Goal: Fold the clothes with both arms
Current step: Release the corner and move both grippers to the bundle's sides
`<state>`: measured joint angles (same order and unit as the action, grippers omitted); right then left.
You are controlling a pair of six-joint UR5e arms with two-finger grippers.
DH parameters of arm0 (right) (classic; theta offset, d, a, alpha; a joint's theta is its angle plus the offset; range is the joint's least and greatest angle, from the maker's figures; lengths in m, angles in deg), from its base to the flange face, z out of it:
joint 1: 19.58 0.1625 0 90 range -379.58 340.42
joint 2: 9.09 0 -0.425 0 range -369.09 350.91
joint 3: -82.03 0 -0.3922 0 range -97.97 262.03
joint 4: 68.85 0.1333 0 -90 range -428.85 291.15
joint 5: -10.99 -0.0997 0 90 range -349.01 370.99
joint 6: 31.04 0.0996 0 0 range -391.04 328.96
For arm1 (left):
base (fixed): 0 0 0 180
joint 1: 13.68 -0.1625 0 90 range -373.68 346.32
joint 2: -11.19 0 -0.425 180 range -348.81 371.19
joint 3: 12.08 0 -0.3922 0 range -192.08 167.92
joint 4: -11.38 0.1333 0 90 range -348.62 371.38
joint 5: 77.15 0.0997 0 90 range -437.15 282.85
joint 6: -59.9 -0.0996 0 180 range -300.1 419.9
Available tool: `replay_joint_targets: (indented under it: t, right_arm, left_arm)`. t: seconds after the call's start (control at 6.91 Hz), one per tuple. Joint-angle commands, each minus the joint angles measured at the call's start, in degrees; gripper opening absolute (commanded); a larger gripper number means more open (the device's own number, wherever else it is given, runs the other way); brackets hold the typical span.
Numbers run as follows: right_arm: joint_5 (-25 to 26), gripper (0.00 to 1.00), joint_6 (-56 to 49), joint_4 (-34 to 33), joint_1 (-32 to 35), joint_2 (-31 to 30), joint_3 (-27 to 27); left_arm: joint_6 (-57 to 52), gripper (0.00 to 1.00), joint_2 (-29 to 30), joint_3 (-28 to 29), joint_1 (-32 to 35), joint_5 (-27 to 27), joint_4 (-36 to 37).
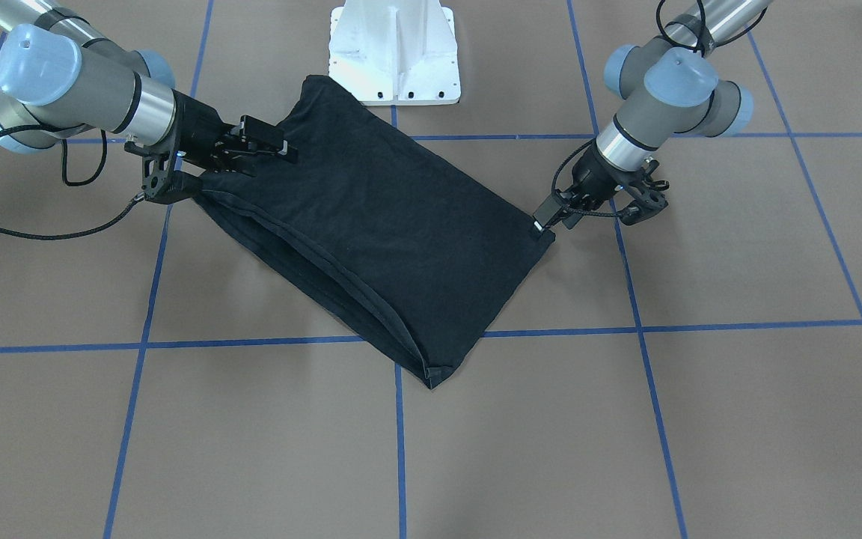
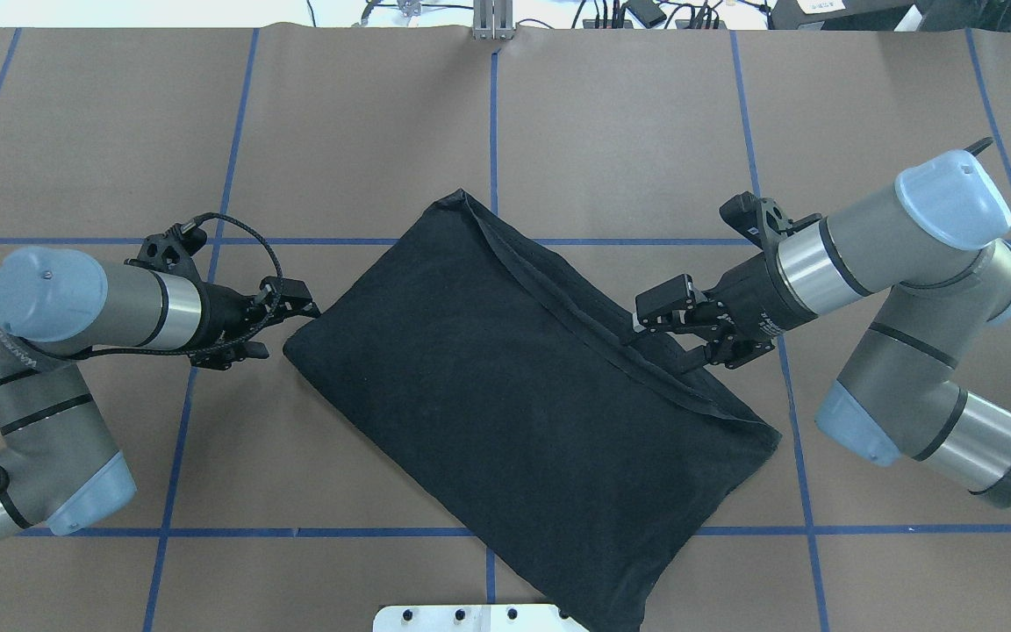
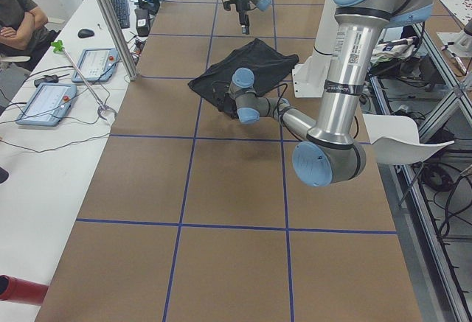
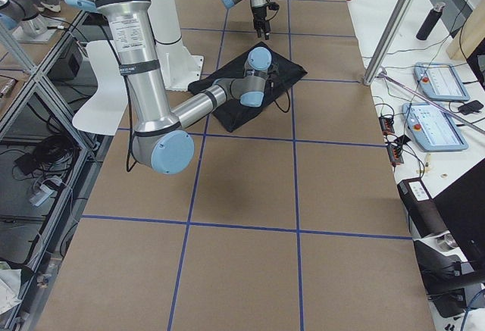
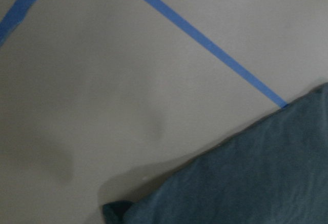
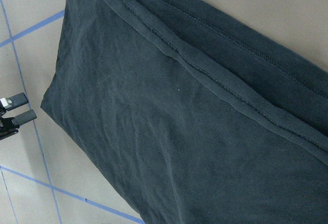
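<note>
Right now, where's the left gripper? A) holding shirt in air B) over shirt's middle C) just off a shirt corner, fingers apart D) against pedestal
C: the left gripper sits just beside a corner of the T-shirt, which lies flat, fingers apart with table between.
</note>
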<state>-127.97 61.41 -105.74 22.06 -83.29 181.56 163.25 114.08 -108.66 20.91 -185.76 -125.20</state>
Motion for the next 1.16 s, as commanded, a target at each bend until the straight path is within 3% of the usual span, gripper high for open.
replay_joint_targets:
  t: [0.0, 0.29, 0.87, 1.01]
  right_arm:
    - [-0.1, 1.0, 0.2, 0.0, 0.2, -0.1, 0.0]
    - [-0.4, 1.0, 0.4, 0.0, 0.5, -0.2, -0.1]
    - [-0.6, 1.0, 0.4, 0.0, 1.0, -0.3, -0.2]
    - [-0.6, 1.0, 0.4, 0.0, 1.1, -0.3, -0.3]
  left_arm:
    - [0.1, 0.99, -0.1, 0.8, -0.9, 0.9, 0.0]
    - [0.1, 0.91, -0.1, 0.8, -2.1, 1.0, 0.3]
    - [0.1, 0.9, 0.0, 1.1, -2.9, 1.0, 0.9]
    - [0.1, 0.86, -0.1, 1.1, -2.9, 1.0, 0.9]
